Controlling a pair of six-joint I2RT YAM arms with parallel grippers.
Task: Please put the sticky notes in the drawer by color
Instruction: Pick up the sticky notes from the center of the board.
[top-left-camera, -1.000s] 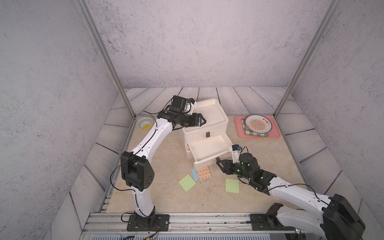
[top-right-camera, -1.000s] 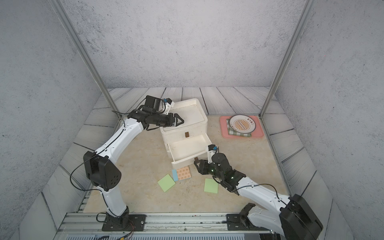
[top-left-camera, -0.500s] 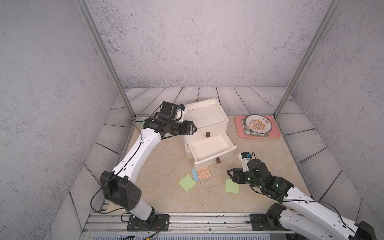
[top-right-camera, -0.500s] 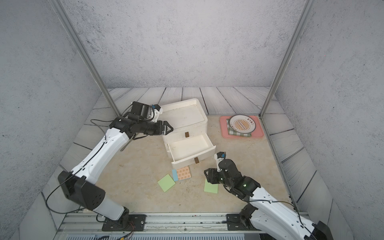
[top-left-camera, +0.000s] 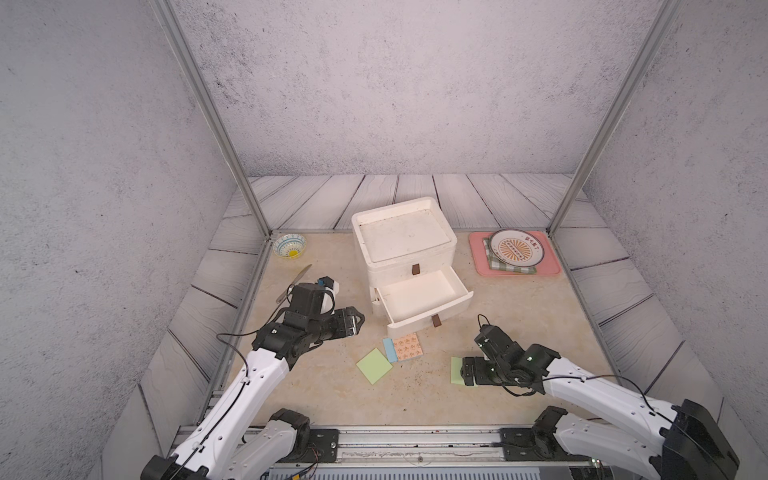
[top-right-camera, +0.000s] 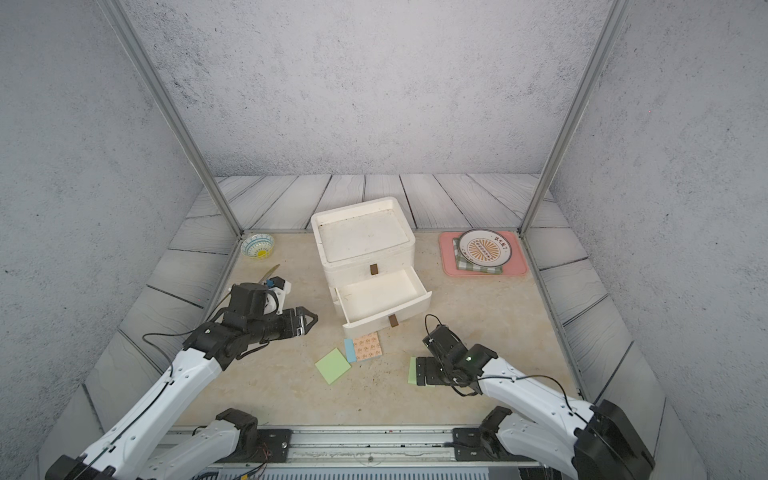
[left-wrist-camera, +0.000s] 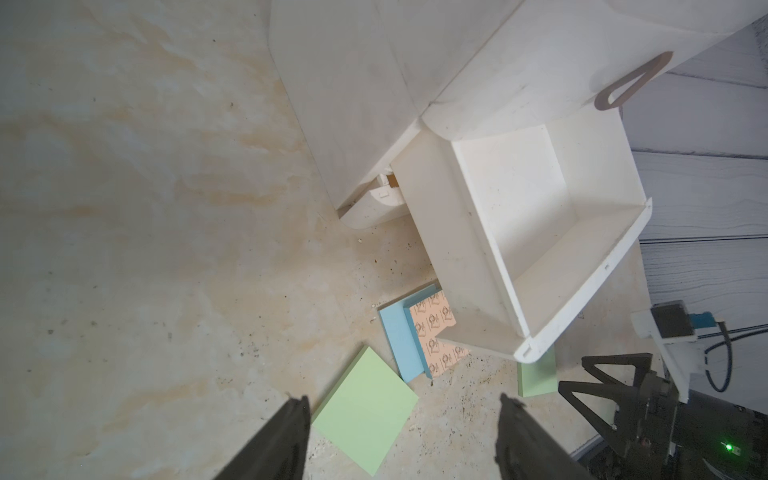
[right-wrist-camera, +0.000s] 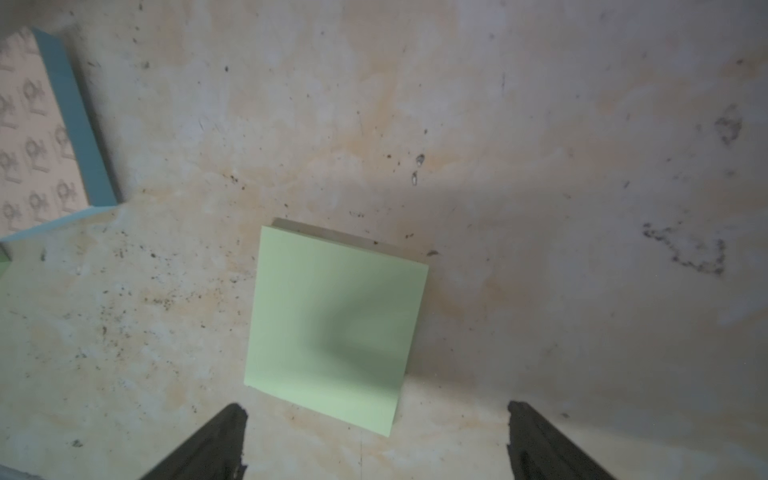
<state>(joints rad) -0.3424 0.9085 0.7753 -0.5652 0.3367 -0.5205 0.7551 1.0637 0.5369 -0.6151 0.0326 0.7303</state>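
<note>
Left gripper (top-left-camera: 358, 322) pulls back from cabinet (top-left-camera: 390, 272), jaws wide, empty, right gripper (right-wrist-camera: 376, 415) leaves open drawer (top-left-camera: 409, 326), hovers over green pad (right-wrist-camera: 336, 328), jaws wide.

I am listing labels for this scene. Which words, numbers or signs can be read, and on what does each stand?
Plate: dark characters on its rim, too small to read.
Orange-patterned sticky note: a repeated printed mark, too blurred to read.
No other text shows.
</note>
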